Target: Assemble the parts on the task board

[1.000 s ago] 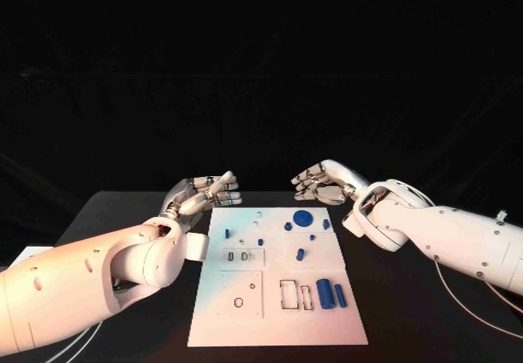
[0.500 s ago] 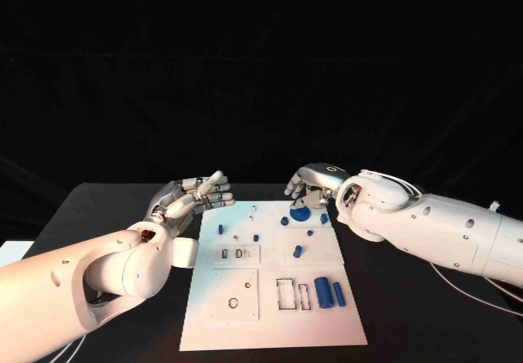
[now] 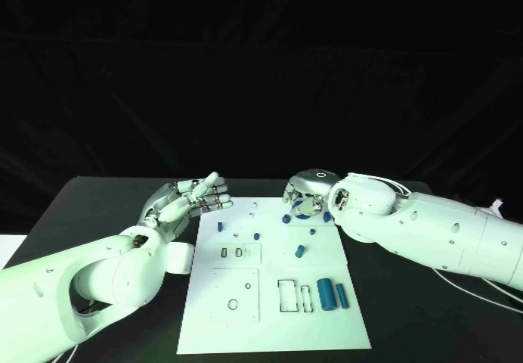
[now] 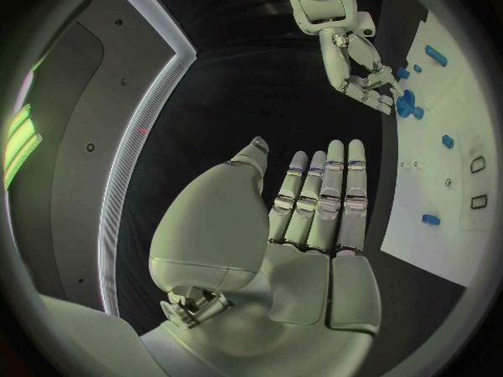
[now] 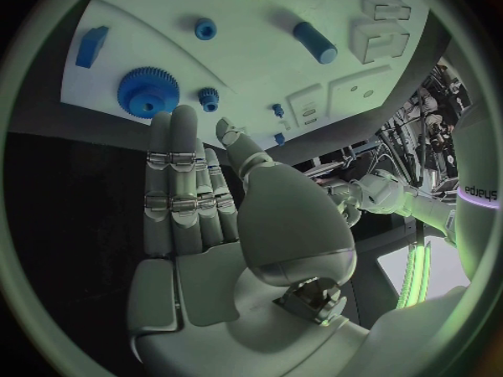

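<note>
Head view first, working outward from my body: nearest me on the task board (image 3: 273, 318) lie the two long blue cylinders (image 3: 325, 290), side by side next to the outlined rectangular slots, then the small blue pieces scattered across the middle of the board, and farthest off the large blue gear (image 3: 302, 214) near the far edge. My right hand (image 3: 307, 195) hovers over that far edge, right above the gear, fingers extended and together, holding nothing. My left hand (image 3: 187, 198) sits off the board's left side, above the black table (image 3: 76, 212), also extended and empty. I judge the step in hand to be reaching for the gear, so I should come down with the fingers spread around its rim, keep clear of the small gear (image 5: 209, 97) standing just beside it, and close evenly so it lifts flat rather than tilting. The right wrist view gives me what the head view cannot: my arm hides much of the gear from above, but from behind my palm I see the large gear's teeth, the small gear touching or nearly touching it, and my fingertips (image 5: 173, 121) just short of both. The left wrist view shows my left palm bare, its fingers straight and together.
</note>
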`<state>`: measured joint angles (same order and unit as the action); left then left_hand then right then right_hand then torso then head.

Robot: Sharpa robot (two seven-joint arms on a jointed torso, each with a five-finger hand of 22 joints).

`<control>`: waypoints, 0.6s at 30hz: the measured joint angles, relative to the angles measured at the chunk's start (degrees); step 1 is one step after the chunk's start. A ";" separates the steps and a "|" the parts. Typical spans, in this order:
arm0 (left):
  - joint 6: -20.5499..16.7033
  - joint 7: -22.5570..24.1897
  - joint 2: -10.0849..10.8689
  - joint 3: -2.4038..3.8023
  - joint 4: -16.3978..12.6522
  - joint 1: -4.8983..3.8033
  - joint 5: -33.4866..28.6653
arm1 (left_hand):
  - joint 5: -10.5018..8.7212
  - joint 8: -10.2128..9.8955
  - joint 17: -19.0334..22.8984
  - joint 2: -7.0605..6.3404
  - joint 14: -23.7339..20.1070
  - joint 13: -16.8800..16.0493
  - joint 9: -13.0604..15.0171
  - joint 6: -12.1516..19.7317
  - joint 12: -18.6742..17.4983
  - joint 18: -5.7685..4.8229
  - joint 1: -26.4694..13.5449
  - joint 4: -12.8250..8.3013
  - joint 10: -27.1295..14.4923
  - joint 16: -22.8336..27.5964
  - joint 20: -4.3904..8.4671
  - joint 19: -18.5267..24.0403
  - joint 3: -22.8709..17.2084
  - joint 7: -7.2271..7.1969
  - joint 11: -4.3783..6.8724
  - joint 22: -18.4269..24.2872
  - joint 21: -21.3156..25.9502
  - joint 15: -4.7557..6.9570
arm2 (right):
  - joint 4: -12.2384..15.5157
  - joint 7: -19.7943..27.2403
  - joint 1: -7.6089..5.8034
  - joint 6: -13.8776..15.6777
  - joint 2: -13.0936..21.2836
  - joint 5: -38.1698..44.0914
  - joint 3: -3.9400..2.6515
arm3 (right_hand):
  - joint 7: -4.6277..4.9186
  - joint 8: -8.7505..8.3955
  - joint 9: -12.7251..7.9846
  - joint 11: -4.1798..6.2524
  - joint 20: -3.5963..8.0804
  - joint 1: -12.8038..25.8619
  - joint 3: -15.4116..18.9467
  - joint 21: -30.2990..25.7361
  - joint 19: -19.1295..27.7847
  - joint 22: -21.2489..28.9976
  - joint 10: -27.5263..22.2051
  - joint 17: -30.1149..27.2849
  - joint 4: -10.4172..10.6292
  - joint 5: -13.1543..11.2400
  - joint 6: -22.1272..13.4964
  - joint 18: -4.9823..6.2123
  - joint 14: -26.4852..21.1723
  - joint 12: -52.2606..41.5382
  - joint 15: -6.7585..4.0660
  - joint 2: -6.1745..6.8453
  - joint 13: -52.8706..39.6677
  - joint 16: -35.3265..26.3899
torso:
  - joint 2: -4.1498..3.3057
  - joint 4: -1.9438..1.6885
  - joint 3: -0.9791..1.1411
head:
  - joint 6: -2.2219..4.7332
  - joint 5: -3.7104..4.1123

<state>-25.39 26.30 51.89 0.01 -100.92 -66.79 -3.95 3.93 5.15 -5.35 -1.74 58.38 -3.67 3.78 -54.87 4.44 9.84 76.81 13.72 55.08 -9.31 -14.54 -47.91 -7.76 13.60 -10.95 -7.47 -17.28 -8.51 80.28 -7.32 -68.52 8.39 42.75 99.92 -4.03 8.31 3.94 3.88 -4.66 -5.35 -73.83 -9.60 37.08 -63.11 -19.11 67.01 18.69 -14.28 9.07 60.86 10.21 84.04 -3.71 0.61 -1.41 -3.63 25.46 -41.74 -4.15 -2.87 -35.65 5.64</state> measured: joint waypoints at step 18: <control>0.01 -0.48 0.28 0.18 -0.85 -0.44 -0.07 | 0.00 -0.61 0.13 0.00 -0.21 0.00 -0.05 0.01 -0.29 -0.01 0.00 -0.31 -0.41 0.38 -0.21 0.22 0.31 0.00 -0.41 0.22 0.22 -0.21 | -0.63 0.04 -0.02 -2.29 -0.63 2.50 0.00 | -0.74 0.01 -0.01 0.12 0.00 0.00 -3.63 4.60 1.23 -2.93 0.11 3.74 0.85 -2.23 0.74 0.00 -0.22 0.00 -0.21 0.00 0.01 4.65 | -2.07 -0.52 -0.27 | -0.10 1.09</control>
<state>-25.38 25.82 52.17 0.19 -101.77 -67.23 -4.02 3.93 4.54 -5.22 -1.74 58.17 -3.67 3.73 -54.86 4.15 9.83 76.81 13.41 54.66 -8.93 -14.75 -47.70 -7.45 13.60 -11.36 -7.24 -17.07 -8.72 79.64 -7.28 -68.54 6.10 42.12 102.42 -4.04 7.57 3.95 3.86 -4.54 -5.35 -73.82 -13.23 41.68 -61.87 -22.04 67.13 22.43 -13.43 6.85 61.61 10.21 83.83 -3.71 0.40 -1.41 -3.62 30.11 -43.81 -4.67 -3.14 -35.74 6.73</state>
